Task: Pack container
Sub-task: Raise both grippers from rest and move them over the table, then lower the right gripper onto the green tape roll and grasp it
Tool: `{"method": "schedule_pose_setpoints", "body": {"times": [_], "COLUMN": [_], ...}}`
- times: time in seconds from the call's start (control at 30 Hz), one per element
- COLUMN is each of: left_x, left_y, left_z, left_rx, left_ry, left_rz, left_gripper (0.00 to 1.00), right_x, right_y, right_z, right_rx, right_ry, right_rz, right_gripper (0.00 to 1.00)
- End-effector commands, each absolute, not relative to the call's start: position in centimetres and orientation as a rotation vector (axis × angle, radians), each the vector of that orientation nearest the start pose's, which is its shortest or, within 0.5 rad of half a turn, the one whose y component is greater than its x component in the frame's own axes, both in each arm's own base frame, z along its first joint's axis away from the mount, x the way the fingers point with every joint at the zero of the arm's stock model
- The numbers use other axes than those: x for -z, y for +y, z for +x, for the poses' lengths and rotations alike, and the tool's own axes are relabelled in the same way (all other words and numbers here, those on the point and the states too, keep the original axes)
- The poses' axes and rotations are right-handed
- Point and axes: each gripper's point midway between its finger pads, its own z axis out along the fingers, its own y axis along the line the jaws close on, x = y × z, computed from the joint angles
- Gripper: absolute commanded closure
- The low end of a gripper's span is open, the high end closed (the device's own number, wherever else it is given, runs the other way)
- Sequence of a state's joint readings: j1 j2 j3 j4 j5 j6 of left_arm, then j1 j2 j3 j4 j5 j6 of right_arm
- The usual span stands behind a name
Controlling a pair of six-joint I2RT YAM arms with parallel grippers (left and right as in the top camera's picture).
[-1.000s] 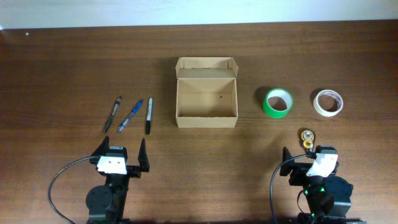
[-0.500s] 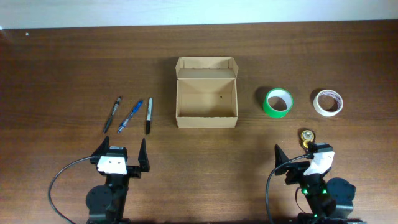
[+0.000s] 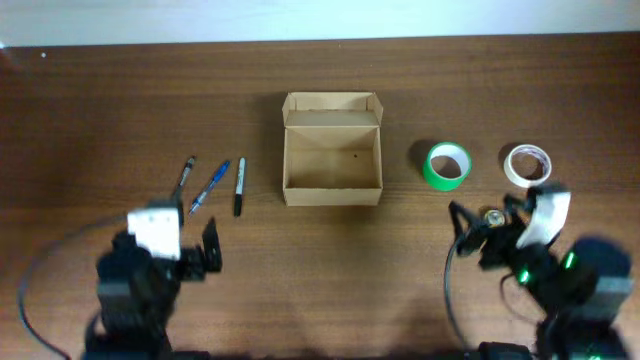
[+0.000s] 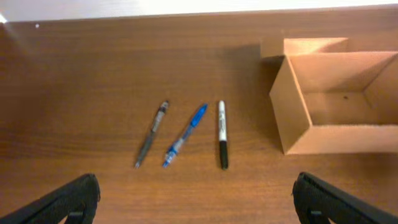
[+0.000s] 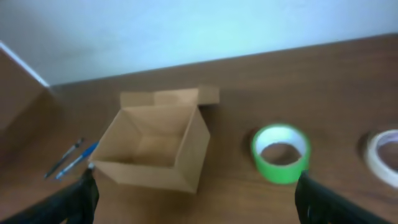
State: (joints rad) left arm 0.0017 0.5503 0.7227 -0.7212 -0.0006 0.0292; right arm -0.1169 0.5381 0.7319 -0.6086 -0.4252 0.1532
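Overhead, the box (image 3: 332,165) sits open and empty, green tape (image 3: 447,165) at its three o'clock; left fingers (image 4: 74,199) and right fingers (image 5: 78,202) spread apart.

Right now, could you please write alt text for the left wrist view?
An open cardboard box sits at right on a wooden table, with a grey pen, a blue pen and a black marker lying to its left. The left end effector is open below.

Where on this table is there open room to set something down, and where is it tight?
Widest bare wood: in front of the box, and left of the pens. A smaller gap lies between the box and the green tape. Crowded: the right side, where green tape, white tape and a small yellow item cluster.
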Motion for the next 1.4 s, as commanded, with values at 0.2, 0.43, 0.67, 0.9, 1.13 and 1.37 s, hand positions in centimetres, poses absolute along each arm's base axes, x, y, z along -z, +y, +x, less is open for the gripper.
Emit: {"method": "schedule_pose_setpoints", "body": {"times": [0.2,0.43,0.67,0.9,1.13,1.37], "left_x": [-23.6,-18.5,-14.9,-14.8,-14.8,-14.8], "left_y": [2.6,7.3,10.6,10.7,10.7,10.7], "left_z": [34.5,40.7,41.4,41.4,41.4,41.4], "left_rx": [-0.076,0.094,-0.003,-0.011,-0.011,-0.011], "left_ry": [2.384,2.531,2.619,2.622,2.622,2.622], "left_rz": [0.12,-0.006,-0.094,-0.096,-0.096,-0.096], "left_gripper": [0.01,0.01,0.01,0.01,0.01,0.01], "right_x": [-32.4,-30.2,-24.0,-17.8,-10.8,-6.2], "right_y": [1.8,1.7,-1.5,-1.7,-2.5,-2.6], "right_z": [33.1,37.3,38.3,40.3,41.1,40.1], "right_rx": [-0.319,-0.393,-0.235,-0.249,-0.192,-0.167], "right_ry": [2.32,2.478,2.686,2.828,2.985,3.106], "right_rz": [-0.039,0.004,0.329,0.432,0.528,0.56], "right_gripper": [0.01,0.23,0.22,0.22,0.3,0.35]}}
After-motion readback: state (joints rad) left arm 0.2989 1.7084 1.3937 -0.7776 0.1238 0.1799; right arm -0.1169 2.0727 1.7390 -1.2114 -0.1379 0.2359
